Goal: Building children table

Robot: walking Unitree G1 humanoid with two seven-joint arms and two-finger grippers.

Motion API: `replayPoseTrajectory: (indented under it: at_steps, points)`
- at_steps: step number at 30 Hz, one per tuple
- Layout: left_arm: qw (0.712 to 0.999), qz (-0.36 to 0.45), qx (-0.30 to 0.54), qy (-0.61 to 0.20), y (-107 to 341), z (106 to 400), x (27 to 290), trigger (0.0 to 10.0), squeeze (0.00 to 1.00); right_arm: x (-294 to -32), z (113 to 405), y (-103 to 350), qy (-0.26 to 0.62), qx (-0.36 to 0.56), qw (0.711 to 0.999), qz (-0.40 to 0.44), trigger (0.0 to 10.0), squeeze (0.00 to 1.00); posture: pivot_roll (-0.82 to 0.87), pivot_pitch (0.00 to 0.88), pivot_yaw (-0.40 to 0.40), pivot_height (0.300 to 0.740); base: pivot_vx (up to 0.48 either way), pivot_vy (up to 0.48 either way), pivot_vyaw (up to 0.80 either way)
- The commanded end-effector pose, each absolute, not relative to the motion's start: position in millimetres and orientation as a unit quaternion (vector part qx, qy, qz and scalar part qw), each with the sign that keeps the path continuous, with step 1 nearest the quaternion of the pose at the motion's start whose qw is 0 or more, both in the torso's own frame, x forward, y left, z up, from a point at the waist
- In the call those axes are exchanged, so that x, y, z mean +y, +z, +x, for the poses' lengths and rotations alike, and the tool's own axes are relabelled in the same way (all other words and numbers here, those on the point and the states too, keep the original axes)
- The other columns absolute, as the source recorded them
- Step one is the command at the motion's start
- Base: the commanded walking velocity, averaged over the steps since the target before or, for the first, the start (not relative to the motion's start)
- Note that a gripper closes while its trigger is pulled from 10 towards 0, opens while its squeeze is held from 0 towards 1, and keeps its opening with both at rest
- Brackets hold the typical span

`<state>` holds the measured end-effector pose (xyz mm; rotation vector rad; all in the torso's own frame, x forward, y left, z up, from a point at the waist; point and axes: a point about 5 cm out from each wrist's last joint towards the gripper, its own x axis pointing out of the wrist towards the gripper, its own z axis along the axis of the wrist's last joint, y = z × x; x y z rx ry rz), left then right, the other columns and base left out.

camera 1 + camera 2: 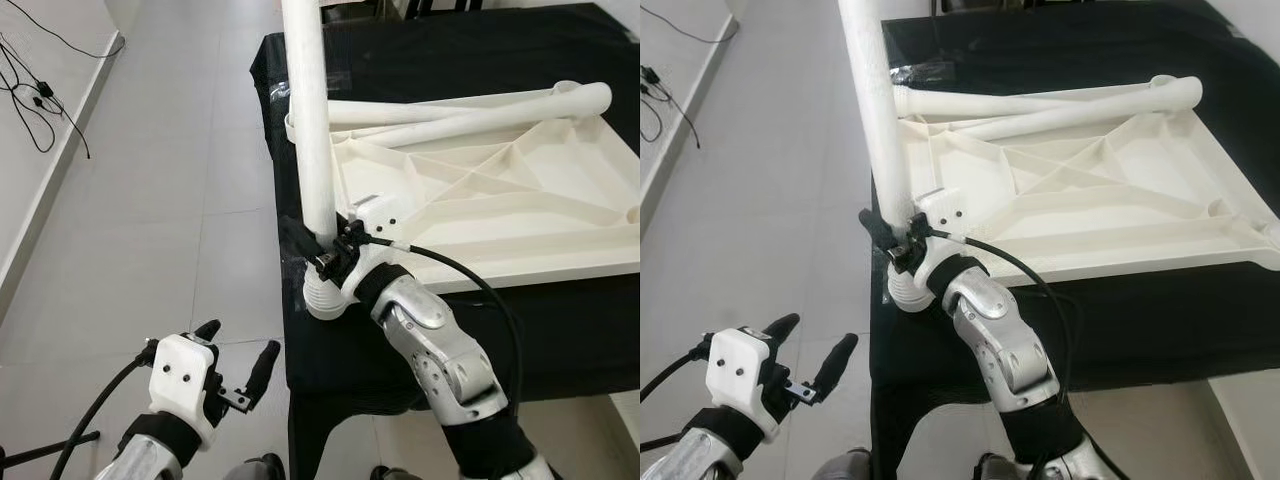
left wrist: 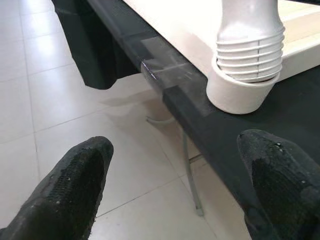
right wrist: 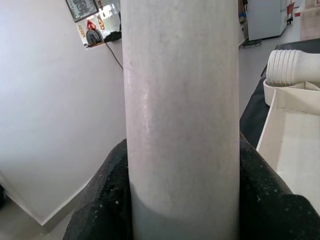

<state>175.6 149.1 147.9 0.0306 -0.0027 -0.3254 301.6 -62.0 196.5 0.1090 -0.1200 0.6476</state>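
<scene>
The white children's table top (image 1: 500, 215) lies upside down on a black-covered table (image 1: 560, 330), its ribbed underside facing up. It occupies the near left part of the black surface, with one corner socket (image 2: 235, 92) at the near left corner, close to the edge.

One white leg (image 1: 308, 110) stands upright in this corner socket. Its threaded end (image 2: 249, 57) sits inside the socket collar, with several thread rings visible above the collar rim.

The right gripper (image 1: 322, 250) is at the base of the upright leg, just above the socket. Its two black fingers (image 3: 105, 200) are closed around the leg, one on each side, in contact with the tube.

Two more white legs (image 1: 470, 108) lie on their sides across the far edge of the inverted table top, touching each other. A threaded leg end (image 3: 295, 67) is visible at the far left corner.

The left gripper (image 1: 238, 365) is beside the near left corner of the black table, higher than its top and over the tiled floor (image 1: 170, 200). Its fingers (image 2: 75, 180) are spread apart and hold nothing.

Black cables (image 1: 35, 90) lie on the floor along the wall at far left.
</scene>
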Motion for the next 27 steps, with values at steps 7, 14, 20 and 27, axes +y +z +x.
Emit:
replayPoseTrajectory:
  at_steps: [7, 14, 20, 27]
  points:
    - [0.991, 0.039, -0.017, -0.126, 149.6, 192.6, 165.1, 10.0, 0.0, -73.1, 314.5, 228.0, 0.396, -0.086, 0.901, 0.157, 10.0, 0.0, 0.05, 0.137, 0.021, 0.74, 0.0, 0.0, 0.0]
    - [0.984, 0.026, -0.098, -0.145, 195.3, 209.2, 170.8, 10.0, 0.0, -77.9, 313.7, 252.0, 0.474, -0.14, 0.853, 0.17, 10.0, 0.0, 0.05, 0.111, 0.025, 0.74, 0.0, 0.0, 0.0]
    - [0.968, 0.006, -0.181, -0.173, 240.7, 221.3, 171.1, 10.0, 0.0, -78.2, 316.4, 256.2, 0.475, -0.158, 0.847, 0.181, 10.0, 0.0, 0.04, 0.09, 0.033, 0.74, 0.0, 0.0, 0.0]
    - [0.938, -0.025, -0.274, -0.211, 292.9, 233.3, 170.1, 10.0, 0.0, -69.0, 320.5, 244.6, 0.462, -0.154, 0.869, 0.086, 10.0, 0.0, 0.02, 0.067, 0.048, 0.74, 0.0, 0.0, 0.0]
